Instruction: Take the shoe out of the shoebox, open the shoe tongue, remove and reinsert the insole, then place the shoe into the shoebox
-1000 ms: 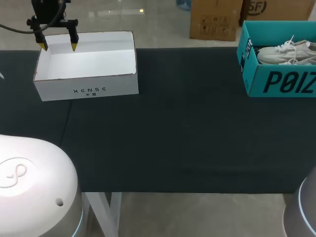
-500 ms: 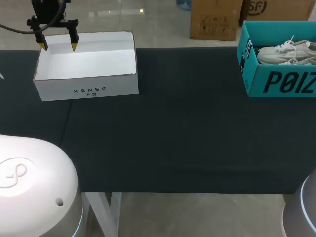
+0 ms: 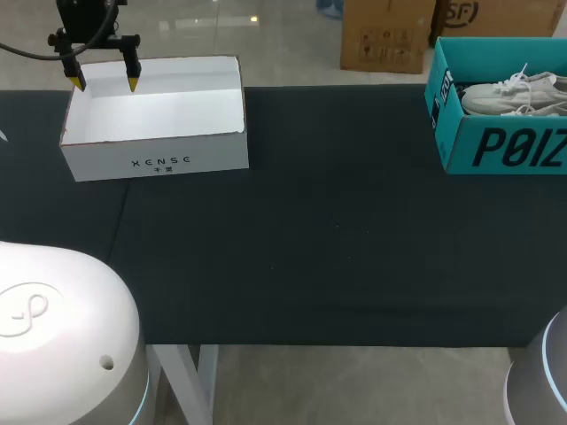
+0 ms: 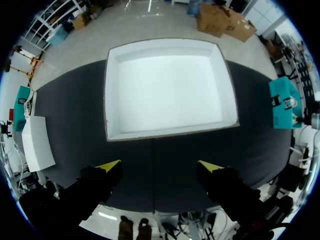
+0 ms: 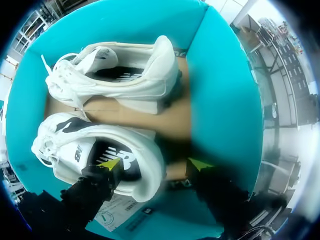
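A teal shoebox [image 3: 505, 146] stands at the table's far right with a pair of white shoes [image 3: 509, 97] inside. In the right wrist view both shoes stand upright on the box's cardboard floor, within the teal walls [image 5: 225, 90]. My right gripper [image 5: 155, 164] is down inside the box, open, its fingers either side of the near shoe's [image 5: 95, 150] heel with a gap at one finger. The far shoe [image 5: 120, 75] lies ahead of it. My left gripper [image 3: 105, 86] hangs open over the back rim of a white box [image 3: 159, 159]; the box [image 4: 167, 90] is empty.
A dark mat [image 3: 337, 239] covers the table between the two boxes. My arms' white bases [image 3: 53, 336] fill the front left corner and the front right edge. The right arm itself stays out of the head view.
Nothing on the table has moved and the left gripper is where it was. Only the right gripper has moved, lower than before.
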{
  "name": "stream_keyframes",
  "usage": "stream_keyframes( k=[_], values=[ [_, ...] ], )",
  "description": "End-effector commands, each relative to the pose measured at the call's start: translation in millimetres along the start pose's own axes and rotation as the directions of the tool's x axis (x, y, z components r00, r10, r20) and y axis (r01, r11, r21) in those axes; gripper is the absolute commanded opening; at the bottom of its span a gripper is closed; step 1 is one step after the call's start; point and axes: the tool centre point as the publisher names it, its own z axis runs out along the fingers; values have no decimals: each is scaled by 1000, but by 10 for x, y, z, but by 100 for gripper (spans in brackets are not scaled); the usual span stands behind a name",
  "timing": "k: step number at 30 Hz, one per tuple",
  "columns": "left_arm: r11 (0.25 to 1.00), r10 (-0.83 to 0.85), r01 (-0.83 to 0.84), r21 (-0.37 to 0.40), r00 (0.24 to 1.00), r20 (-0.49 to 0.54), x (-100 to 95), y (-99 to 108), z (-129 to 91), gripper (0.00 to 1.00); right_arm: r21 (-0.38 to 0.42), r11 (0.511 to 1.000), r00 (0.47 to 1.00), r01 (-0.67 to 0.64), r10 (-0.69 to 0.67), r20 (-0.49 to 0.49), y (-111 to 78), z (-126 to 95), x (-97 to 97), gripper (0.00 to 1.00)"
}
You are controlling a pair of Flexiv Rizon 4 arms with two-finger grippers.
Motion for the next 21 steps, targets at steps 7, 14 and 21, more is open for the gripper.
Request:
stream_keyframes(
  k=[7,14,21],
  values=[
    [1000,0,0,0,1000,0,-2,-4,6,100,7,1000,1000,0,0,5,-7,115,-34,0],
    [1000,0,0,0,1000,0,-2,-4,6,100,-10,1000,1000,-16,16,7,8,16,-65,0],
    [1000,0,0,0,1000,0,-2,-4,6,100,-47,998,999,-29,30,18,25,-211,-71,0]
  ],
)
